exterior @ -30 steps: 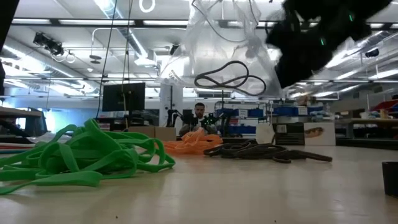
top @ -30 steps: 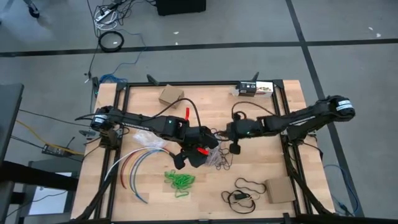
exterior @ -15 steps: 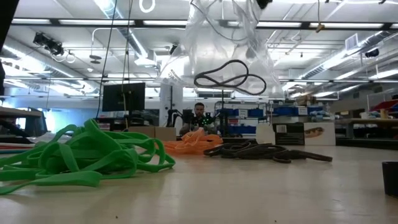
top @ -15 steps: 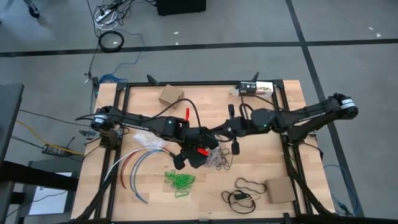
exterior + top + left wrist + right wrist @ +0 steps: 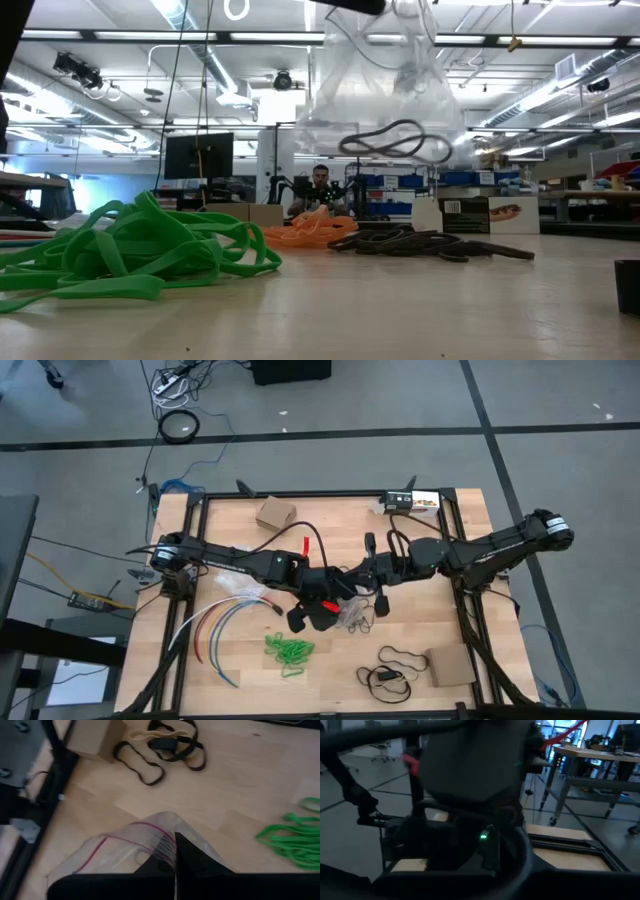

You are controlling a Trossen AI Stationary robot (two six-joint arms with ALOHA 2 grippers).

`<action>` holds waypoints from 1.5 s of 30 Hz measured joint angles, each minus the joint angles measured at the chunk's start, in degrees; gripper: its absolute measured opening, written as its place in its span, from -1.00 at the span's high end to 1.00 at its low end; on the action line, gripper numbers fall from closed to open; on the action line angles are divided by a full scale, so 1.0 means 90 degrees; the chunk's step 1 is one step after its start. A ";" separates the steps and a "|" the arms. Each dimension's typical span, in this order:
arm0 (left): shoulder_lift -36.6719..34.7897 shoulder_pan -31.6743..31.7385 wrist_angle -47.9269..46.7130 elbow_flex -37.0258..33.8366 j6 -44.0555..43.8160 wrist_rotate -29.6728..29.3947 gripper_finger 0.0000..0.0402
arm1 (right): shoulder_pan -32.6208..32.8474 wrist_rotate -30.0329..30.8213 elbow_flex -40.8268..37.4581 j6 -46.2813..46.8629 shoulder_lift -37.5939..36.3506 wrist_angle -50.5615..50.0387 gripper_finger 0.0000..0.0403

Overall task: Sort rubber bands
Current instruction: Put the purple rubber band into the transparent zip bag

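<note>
Rubber bands (image 5: 130, 255): flat green loops heaped; crinkled clear bag (image 5: 385, 85) apparently pinched aloft.

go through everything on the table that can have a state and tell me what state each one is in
Clear plastic bag: held up off the table, one dark band inside.
Left gripper: shut on the bag's top edge.
Right gripper: mid-table beside the left gripper, close to the bag.
Green rubber bands: loose heap on the table.
Orange rubber bands: loose heap on the table.
Dark rubber bands: loose heap on the table.
</note>
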 joint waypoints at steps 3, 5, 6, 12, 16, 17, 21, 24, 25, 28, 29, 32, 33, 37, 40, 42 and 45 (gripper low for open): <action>-0.0006 0.0001 0.0002 0.0000 0.0081 -0.0176 1.00 | 0.0070 0.0023 -0.0006 0.0022 0.0081 -0.0017 1.00; -0.0006 -0.0016 -0.0022 -0.0003 0.0130 -0.0340 1.00 | 0.0114 0.0132 -0.0004 -0.0013 0.0092 -0.0019 1.00; -0.0006 -0.0034 0.0005 -0.0005 0.0145 -0.0443 1.00 | 0.0129 0.0143 -0.0002 -0.0053 0.0092 -0.0019 1.00; -0.0089 -0.0083 0.0079 -0.0010 0.0119 -0.0585 1.00 | 0.0314 0.0582 0.0006 -0.0325 0.0068 0.0004 1.00; -0.0154 -0.0084 0.0057 -0.0010 0.0109 -0.0594 1.00 | 0.0401 0.0941 0.0013 -0.0441 0.0006 0.0017 1.00; -0.0166 -0.0084 0.0022 -0.0010 0.0109 -0.0592 1.00 | 0.0411 0.0999 0.0012 -0.0449 -0.0027 -0.0019 1.00; -0.0191 -0.0085 -0.0119 -0.0001 0.0070 -0.0570 1.00 | 0.0422 0.1135 -0.0001 -0.0473 -0.0150 -0.0088 1.00; -0.0191 -0.0089 -0.0137 0.0000 0.0044 -0.0570 1.00 | 0.0421 0.1238 -0.0001 -0.0468 -0.0207 -0.0105 1.00; -0.0198 -0.0089 -0.0138 0.0002 0.0029 -0.0573 1.00 | 0.0443 0.1378 -0.0001 -0.0470 -0.0207 -0.0109 1.00; -0.0210 -0.0089 -0.0148 0.0002 -0.0007 -0.0610 1.00 | 0.0558 0.1680 -0.0008 -0.0540 -0.0265 -0.0164 1.00; -0.0213 -0.0090 -0.0150 0.0002 -0.0006 -0.0646 1.00 | 0.0580 0.1696 -0.0008 -0.0542 -0.0271 -0.0139 1.00; -0.0242 -0.0101 -0.0111 0.0002 0.0021 -0.0761 1.00 | 0.0657 0.1861 -0.0008 -0.0565 -0.0273 -0.0155 1.00; -0.0261 -0.0101 -0.0047 0.0002 0.0039 -0.0804 1.00 | 0.0705 0.1995 -0.0008 -0.0597 -0.0282 -0.0171 1.00; -0.0441 -0.0124 0.0079 0.0000 0.0162 -0.0819 1.00 | 0.0956 0.2721 -0.0006 -0.0920 -0.0346 -0.0137 1.00; -0.0626 -0.0146 0.0281 0.0015 0.0160 -0.0784 1.00 | 0.1130 0.3113 -0.0006 -0.1197 -0.0404 -0.0021 1.00; -0.0687 -0.0125 0.0423 0.0014 0.0150 -0.0788 1.00 | 0.1242 0.3198 -0.0008 -0.1333 -0.0486 -0.0018 1.00; -0.0741 -0.0123 0.0538 0.0005 0.0134 -0.0737 1.00 | 0.1282 0.3153 -0.0004 -0.1392 -0.0607 0.0169 1.00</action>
